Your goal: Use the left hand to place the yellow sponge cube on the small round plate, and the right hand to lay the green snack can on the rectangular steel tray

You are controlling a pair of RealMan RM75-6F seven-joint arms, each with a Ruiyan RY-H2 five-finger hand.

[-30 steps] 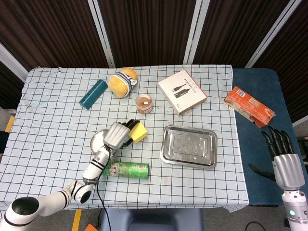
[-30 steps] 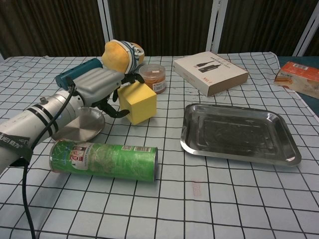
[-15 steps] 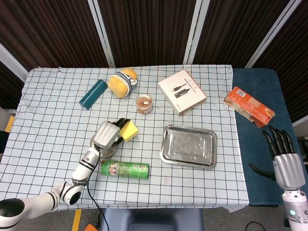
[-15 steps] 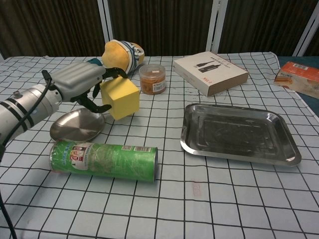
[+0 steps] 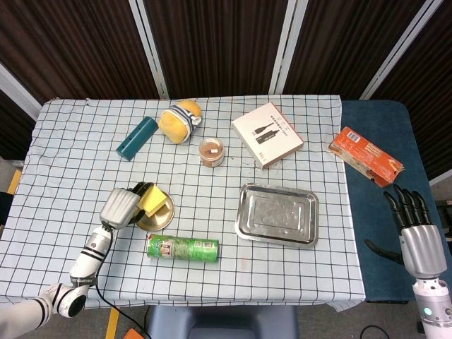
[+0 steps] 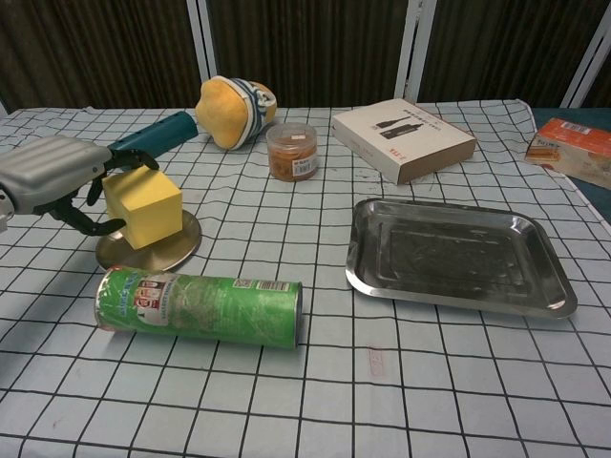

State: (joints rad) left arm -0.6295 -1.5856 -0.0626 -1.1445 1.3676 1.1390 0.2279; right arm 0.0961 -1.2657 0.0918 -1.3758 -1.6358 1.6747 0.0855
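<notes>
The yellow sponge cube (image 5: 152, 200) (image 6: 143, 205) sits low over the small round plate (image 5: 164, 219) (image 6: 177, 250), its base at the plate's surface. My left hand (image 5: 121, 206) (image 6: 52, 172) holds it from the left, fingers curled over its top and under its side. The green snack can (image 5: 182, 248) (image 6: 199, 306) lies on its side just in front of the plate. To the right, the rectangular steel tray (image 5: 277, 214) (image 6: 458, 253) has nothing in it. My right hand (image 5: 415, 233) stands open off the table's right edge, far from the can; the chest view does not show it.
Along the back of the table stand a teal cylinder (image 5: 137, 138), a yellow plush toy (image 5: 179, 121), a small jar (image 5: 211, 151) and a white box (image 5: 268, 134). An orange packet (image 5: 366, 156) lies on the blue surface to the right.
My left hand has carried the yellow cube leftward from beside the plate and brought it over the plate. The right hand has not moved.
</notes>
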